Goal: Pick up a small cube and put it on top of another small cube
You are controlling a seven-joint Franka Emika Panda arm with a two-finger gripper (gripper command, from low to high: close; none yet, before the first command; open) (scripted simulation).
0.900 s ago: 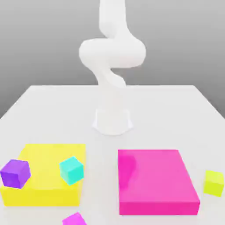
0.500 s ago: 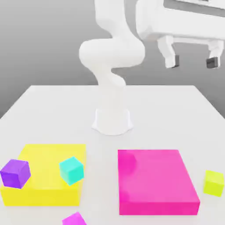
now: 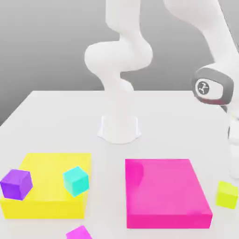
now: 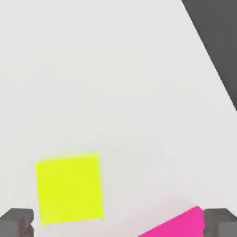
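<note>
The small cube (image 3: 227, 194), lime yellow-green, rests on the white table at the exterior view's right, just beside the large pink block (image 3: 165, 191). My arm (image 3: 212, 86) reaches down over that side, and its white hand (image 3: 235, 156) hangs right above the cube. In the hand view the small cube (image 4: 69, 189) lies on the table below my gripper (image 4: 118, 224). Its two dark fingertips (image 4: 16, 222) stand far apart, open, with nothing between them. Other small cubes are a cyan one (image 3: 75, 180), a purple one (image 3: 16, 183) and a magenta one (image 3: 78, 232).
The cyan and purple cubes sit on a large flat yellow block (image 3: 46, 163) at the exterior view's left. A corner of the pink block (image 4: 178, 224) shows in the hand view. The robot base (image 3: 119, 128) stands mid-table.
The arm has swung from high above the table down to the exterior view's right, bringing the hand over the lime cube. No cube has moved.
</note>
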